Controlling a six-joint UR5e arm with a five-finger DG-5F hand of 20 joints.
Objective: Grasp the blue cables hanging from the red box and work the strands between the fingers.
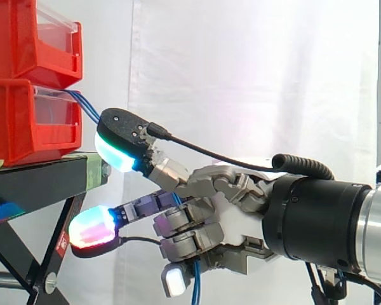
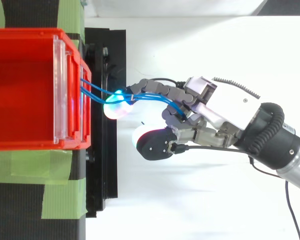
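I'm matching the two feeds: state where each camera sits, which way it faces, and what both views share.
Side view: beside the work at about its height, looking level at the red bins on the black stand; the arm and hand enter from the right.
Top view: above the work, looking down into the top bin; arm and hand come in from the lower right.
Shared: bins, stand, hand, and the blue cables running from the bins into its curled fingers.

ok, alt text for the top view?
The robot hand, entering from the right, has thin blue cables threaded between its fingers; they run left into the front of a red plastic bin on a black stand.
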